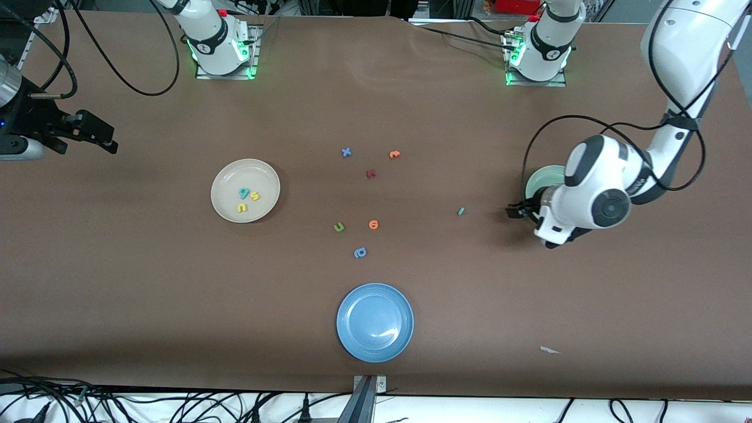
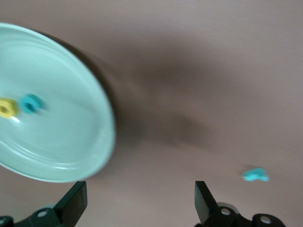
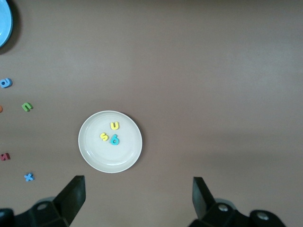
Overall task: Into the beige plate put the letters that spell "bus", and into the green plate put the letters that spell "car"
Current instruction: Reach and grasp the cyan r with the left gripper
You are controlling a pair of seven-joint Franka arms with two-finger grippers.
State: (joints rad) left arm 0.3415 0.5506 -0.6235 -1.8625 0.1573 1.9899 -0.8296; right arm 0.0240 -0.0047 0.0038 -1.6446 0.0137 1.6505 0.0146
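"Car" nearly done, "bus" finished
My left gripper [image 2: 137, 203], jaws wide just left of the green plate [image 2: 71, 142]; next the teal "r" [image 1: 461, 211], nine o'clock of it

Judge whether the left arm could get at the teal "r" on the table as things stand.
Probably yes: the left gripper is open just left of the green plate, and the teal "r" lies alone on bare table nearby.
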